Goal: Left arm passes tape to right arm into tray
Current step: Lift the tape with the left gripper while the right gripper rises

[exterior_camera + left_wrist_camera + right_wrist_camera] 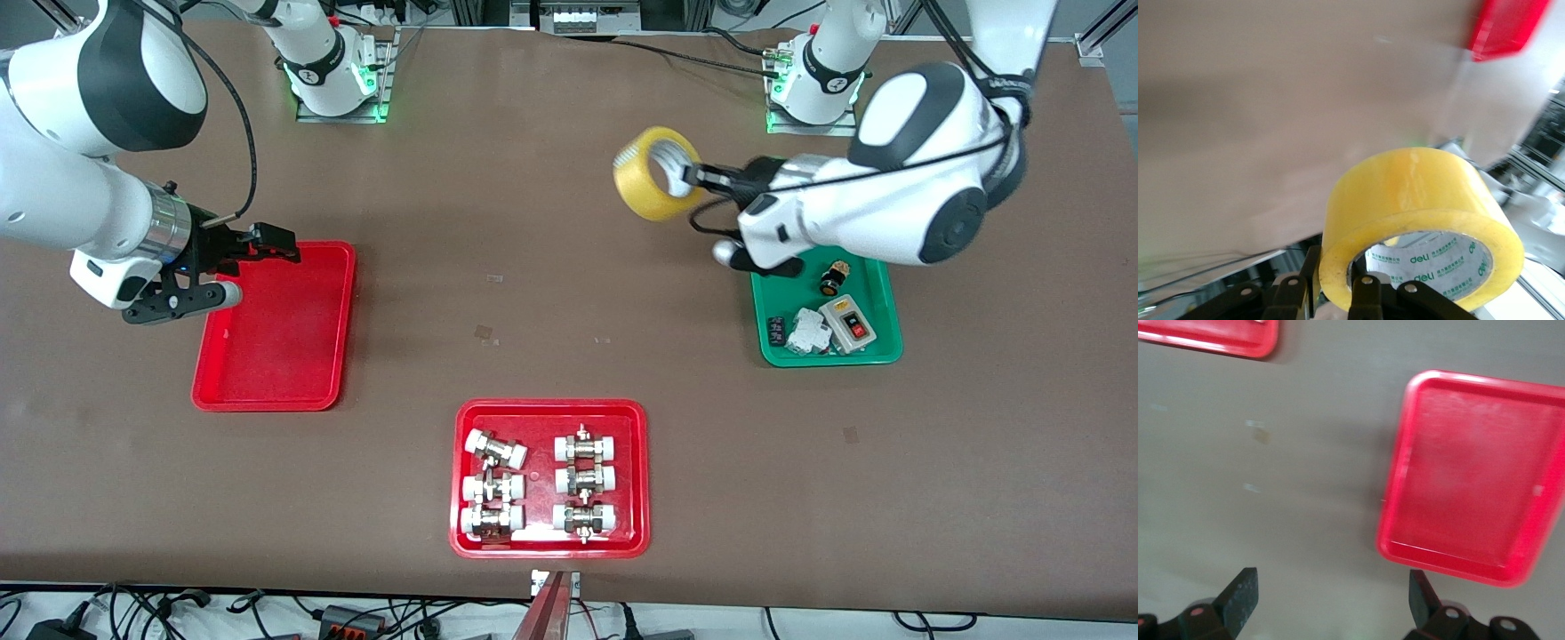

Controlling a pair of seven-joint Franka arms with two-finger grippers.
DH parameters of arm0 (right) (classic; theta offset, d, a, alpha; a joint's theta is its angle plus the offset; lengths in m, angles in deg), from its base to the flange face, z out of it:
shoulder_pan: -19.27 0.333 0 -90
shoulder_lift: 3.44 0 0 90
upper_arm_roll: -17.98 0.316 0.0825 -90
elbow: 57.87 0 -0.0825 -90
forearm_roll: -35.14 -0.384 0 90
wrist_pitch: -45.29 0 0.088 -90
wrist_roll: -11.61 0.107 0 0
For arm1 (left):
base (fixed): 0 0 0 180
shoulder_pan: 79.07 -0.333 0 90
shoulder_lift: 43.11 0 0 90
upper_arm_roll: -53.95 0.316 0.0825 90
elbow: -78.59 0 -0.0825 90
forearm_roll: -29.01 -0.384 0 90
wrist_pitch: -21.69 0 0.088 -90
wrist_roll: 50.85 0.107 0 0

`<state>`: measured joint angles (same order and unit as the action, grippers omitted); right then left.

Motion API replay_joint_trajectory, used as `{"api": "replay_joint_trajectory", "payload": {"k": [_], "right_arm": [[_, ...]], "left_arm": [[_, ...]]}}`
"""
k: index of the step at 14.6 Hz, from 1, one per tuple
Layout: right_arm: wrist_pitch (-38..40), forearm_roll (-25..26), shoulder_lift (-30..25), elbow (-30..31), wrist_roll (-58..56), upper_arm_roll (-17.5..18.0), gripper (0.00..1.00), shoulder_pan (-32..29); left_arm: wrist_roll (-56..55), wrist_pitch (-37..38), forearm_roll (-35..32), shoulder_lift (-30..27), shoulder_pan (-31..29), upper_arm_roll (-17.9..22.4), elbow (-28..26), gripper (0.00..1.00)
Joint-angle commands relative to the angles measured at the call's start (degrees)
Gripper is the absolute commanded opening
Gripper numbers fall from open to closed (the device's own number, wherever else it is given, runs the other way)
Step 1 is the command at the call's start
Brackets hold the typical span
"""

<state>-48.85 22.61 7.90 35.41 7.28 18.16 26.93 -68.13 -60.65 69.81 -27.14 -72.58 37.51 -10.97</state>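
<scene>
Over the bare desk (551, 267) near the green tray (876, 356), left gripper (692, 175) has its fingers clamped on the tape (653, 173), held up in the air. Right gripper (244, 267) hovers over the tray (276, 356), fingers spread wide, holding nothing.

Left gripper (692, 178) holding tape (656, 172) aloft, right gripper (253, 267), seemingly open, over tray (276, 391)
</scene>
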Motion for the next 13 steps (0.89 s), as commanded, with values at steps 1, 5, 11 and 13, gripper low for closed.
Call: {"api": "replay_joint_trajectory", "payload": {"k": [1,5,11,13], "right_arm": [[1.7,-8.9,0.3,-1.9,-0.7,-0.1,1.00,0.1],[1.5,-24.4,0.4,-2.0,-0.7,0.0,1.00,0.5],[-3.8,-31.2,0.8,-6.0,14.6,0.0,1.00,10.4],[-3.9,-34.3,1.6,-8.3,18.9,0.0,1.00,12.1]], "left_arm": [[-4.1,-2.2,5.7,2.6,2.5,0.3,5.1,0.04],[-12.1,-10.2,6.7,2.3,5.5,0.3,5.2,0.04],[-14.3,-14.1,8.2,2.4,6.0,0.3,5.2,0.04],[-14.3,-14.0,8.3,2.2,5.9,0.3,5.2,0.04]]}}
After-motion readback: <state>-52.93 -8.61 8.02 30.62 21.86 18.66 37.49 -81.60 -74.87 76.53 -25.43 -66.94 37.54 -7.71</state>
